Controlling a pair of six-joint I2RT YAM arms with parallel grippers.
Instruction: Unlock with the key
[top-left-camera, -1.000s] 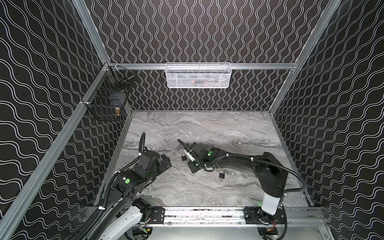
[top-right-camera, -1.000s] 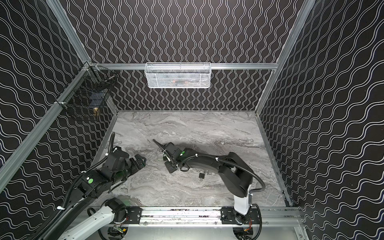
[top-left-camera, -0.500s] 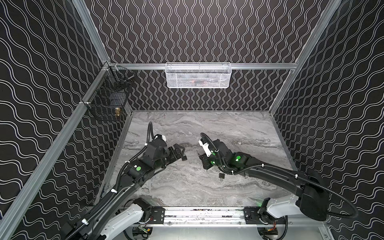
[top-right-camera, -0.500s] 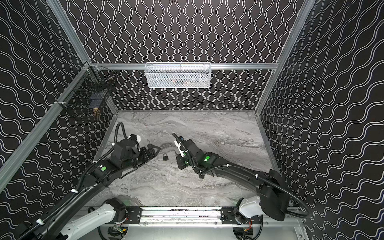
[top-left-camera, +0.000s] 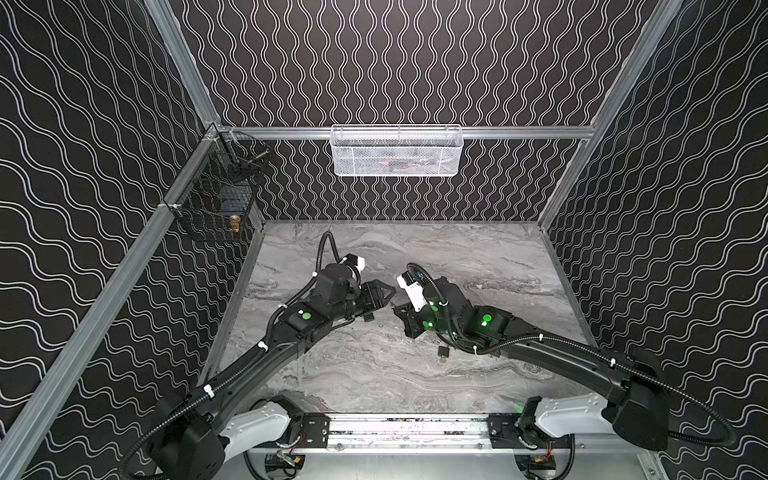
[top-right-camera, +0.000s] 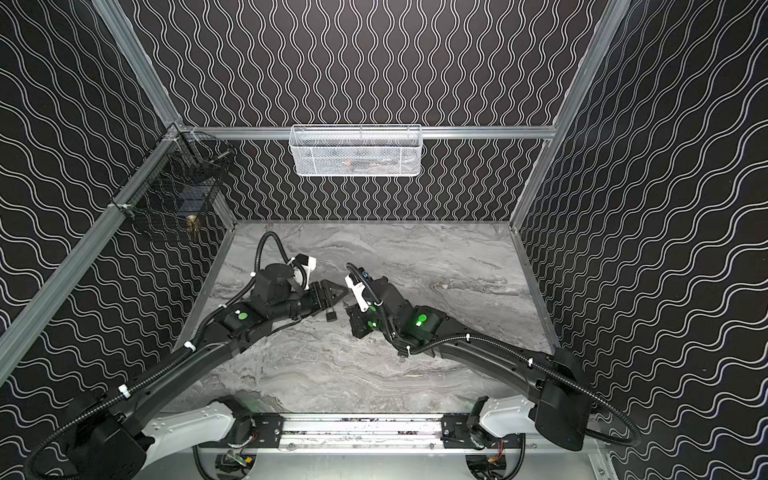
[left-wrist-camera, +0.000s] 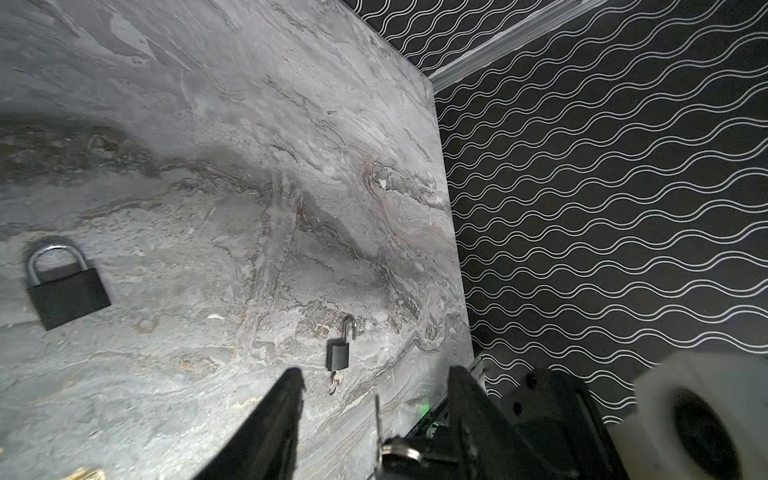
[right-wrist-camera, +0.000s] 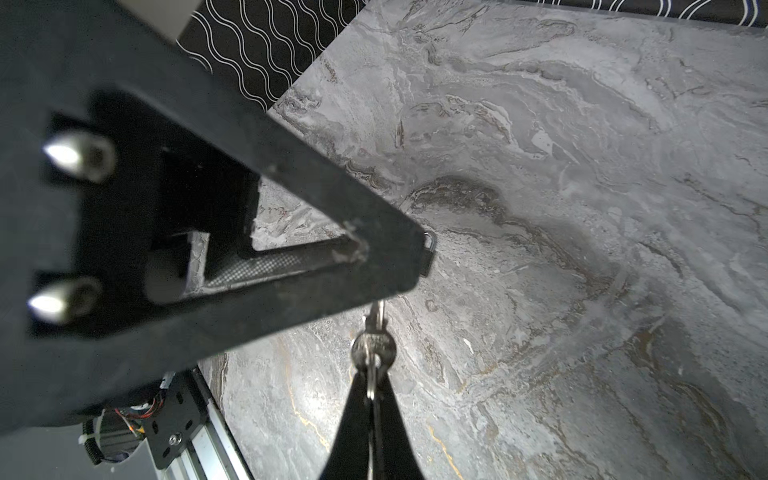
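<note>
Here, the right gripper (right-wrist-camera: 371, 376) is clenched on the key (right-wrist-camera: 372, 347), pinching it at the bow end so the blade sticks straight out past the fingertips. Just beyond the blade's tip stands the left gripper (left-wrist-camera: 374, 384), its jaws parted and nothing held between them; whether the blade touches it I cannot tell. Below where the two tips meet, a closed padlock (top-left-camera: 368, 318) lies flat on the marble table (top-left-camera: 478, 257), under the left gripper and apart from both. An open padlock (top-left-camera: 444, 351), its shackle swung up and a small second key (left-wrist-camera: 336, 380) in its base, lies on the rail side of the right gripper, beside that arm's wrist. In both top views the arms stretch low from the rail (top-left-camera: 407, 428) and reach inward, their tips facing each other over mid-table.
</note>
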